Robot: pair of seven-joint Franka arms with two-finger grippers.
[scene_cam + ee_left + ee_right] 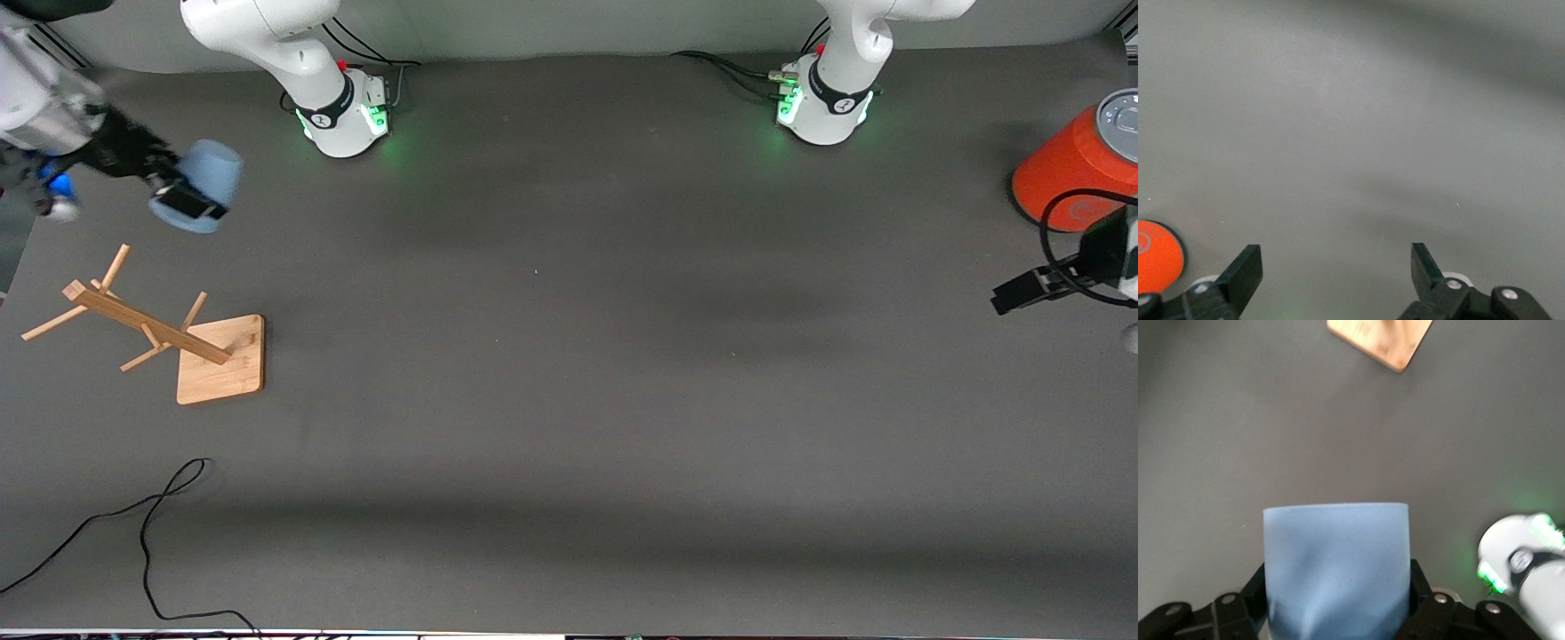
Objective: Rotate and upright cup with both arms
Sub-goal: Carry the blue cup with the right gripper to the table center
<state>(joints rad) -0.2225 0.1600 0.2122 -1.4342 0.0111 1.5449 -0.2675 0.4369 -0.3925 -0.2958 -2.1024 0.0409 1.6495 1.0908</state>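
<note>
While the cup (203, 182) is already off the surface (569, 373), it is not yet upright: it hangs tilted in the air at the right arm's end of the table, over bare surface just beside the wooden rack (147, 324) that stands nearer to the front camera. The right gripper (182, 200) pinches it near one end, a finger on either side of the pale-blue wall, as the right wrist view shows with the cup (1336, 570) filling the space between the black fingers (1251, 597). Which end is the mouth cannot be told from these views.

The pickup therefore looks done, and the turning looks either begun or just ahead. What seems left is the two-arm part: bringing the cup toward the middle, sharing or passing the hold, rotating it and setting it down on its base.

The left gripper (1022, 292) waits over the surface at the left arm's end, beside the orange cylinder (1080, 169), well apart from the cup. Its fingers (1241, 273) stand spread wide with nothing between them, and the left wrist view shows only grey surface and a piece of the orange cylinder (1158, 257). A black cable (147, 533) lies on the surface nearer to the front camera than the rack.
</note>
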